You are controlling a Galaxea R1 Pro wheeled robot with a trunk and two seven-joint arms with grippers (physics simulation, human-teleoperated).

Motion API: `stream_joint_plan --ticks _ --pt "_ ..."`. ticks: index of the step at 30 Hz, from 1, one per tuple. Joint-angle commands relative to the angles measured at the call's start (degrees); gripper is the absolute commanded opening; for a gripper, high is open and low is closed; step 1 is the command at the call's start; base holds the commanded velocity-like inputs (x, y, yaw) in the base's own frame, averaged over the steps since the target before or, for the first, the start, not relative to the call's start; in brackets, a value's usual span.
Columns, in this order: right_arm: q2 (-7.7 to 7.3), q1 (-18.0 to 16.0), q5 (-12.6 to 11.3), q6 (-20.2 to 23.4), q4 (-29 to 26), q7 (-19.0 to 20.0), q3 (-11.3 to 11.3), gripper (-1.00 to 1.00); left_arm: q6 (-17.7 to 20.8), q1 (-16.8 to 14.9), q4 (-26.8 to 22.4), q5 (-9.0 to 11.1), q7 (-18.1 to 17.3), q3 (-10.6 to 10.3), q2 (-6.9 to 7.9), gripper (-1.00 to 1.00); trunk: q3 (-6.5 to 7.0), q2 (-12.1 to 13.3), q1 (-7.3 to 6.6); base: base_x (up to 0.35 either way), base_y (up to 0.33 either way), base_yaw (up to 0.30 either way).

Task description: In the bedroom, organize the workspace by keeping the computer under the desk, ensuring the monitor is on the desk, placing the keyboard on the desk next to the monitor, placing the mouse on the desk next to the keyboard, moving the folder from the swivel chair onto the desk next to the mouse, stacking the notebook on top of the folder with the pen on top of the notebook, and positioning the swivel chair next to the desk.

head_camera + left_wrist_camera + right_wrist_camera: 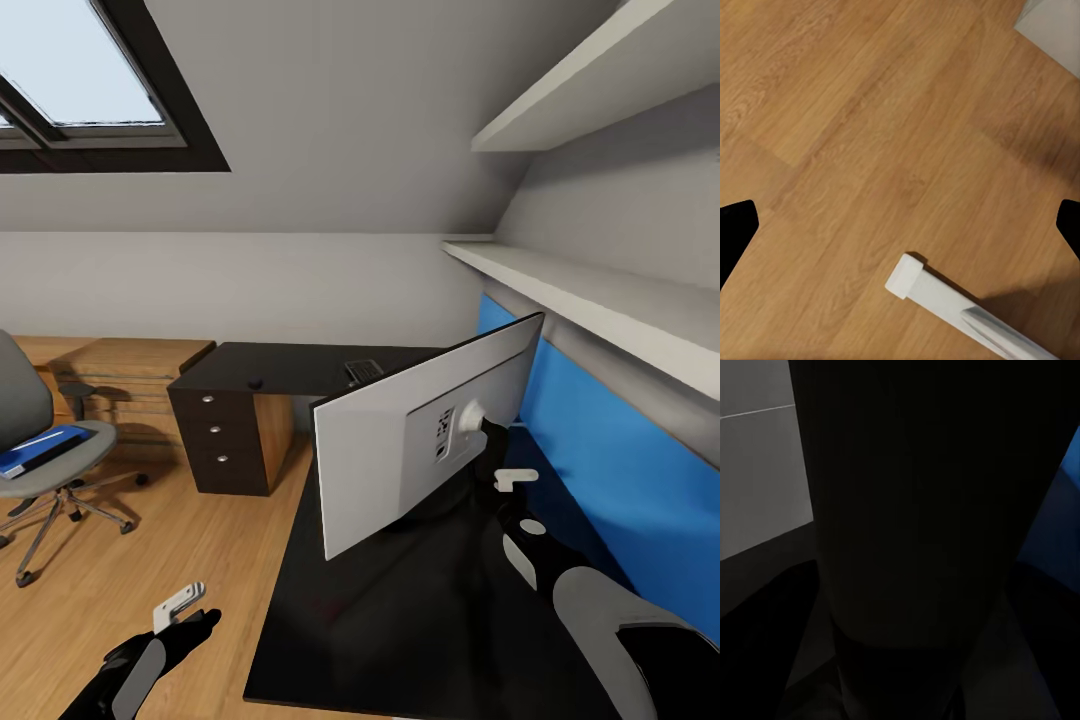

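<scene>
Glossy black desk [420,620], monitor [400,450] atop, oak floor [130,560]

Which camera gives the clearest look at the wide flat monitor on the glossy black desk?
The head view: the monitor stands on the glossy black desk, its pale back and stand mount facing the camera. The right wrist view sits right against its dark stand, too close to read. The left wrist view looks down at wood floor.
</scene>
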Motion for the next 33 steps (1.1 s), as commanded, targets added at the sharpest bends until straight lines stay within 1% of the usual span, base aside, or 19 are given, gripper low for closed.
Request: stream_joint_plan --ticks 1,19,27,28,29,30,33 --pt "-0.05 -0.05 -0.52 -0.23 0.06 -0.22 0.46 -1.0 0.32 -0.01 -0.14 0.61 0.35 0.02 0.01 1.0 -0.07 -0.04 0.0 0.0 0.0 0.0" --pt "-0.09 -0.05 -0.55 -0.23 -0.03 -0.22 0.46 -1.0 0.39 -0.01 -0.11 0.73 0.41 0.09 0.04 1.0 -0.06 -0.04 0.0 0.0 0.0 -0.001" --pt "-0.14 -0.05 -0.57 -0.23 -0.03 -0.22 0.45 -1.0 0.39 -0.01 -0.03 0.79 0.47 0.35 0.1 1.0 0.25 -0.04 0.0 0.0 0.0 -0.121" --pt "-0.14 -0.05 -0.55 -0.23 -0.03 -0.22 0.45 -1.0 0.39 -0.01 -0.03 0.79 0.48 0.36 0.16 1.0 0.26 -0.04 0.0 0.0 0.0 -0.047" --pt "-0.14 -0.05 -0.56 -0.23 0.0 -0.22 0.45 -1.0 0.39 -0.01 -0.03 0.83 0.45 0.36 0.63 1.0 0.27 -0.04 0.0 0.0 0.0 -0.019" --pt "-0.14 -0.05 -0.55 -0.23 0.0 -0.22 0.45 -1.0 0.39 -0.01 -0.03 0.86 0.44 0.37 0.79 1.0 0.27 -0.04 0.0 0.0 0.0 -0.012" --pt "-0.14 -0.05 -0.53 -0.23 0.04 -0.22 0.45 -1.0 0.39 -0.01 -0.03 0.94 0.42 0.37 1.07 1.0 0.27 -0.04 0.0 0.0 0.0 -0.005"
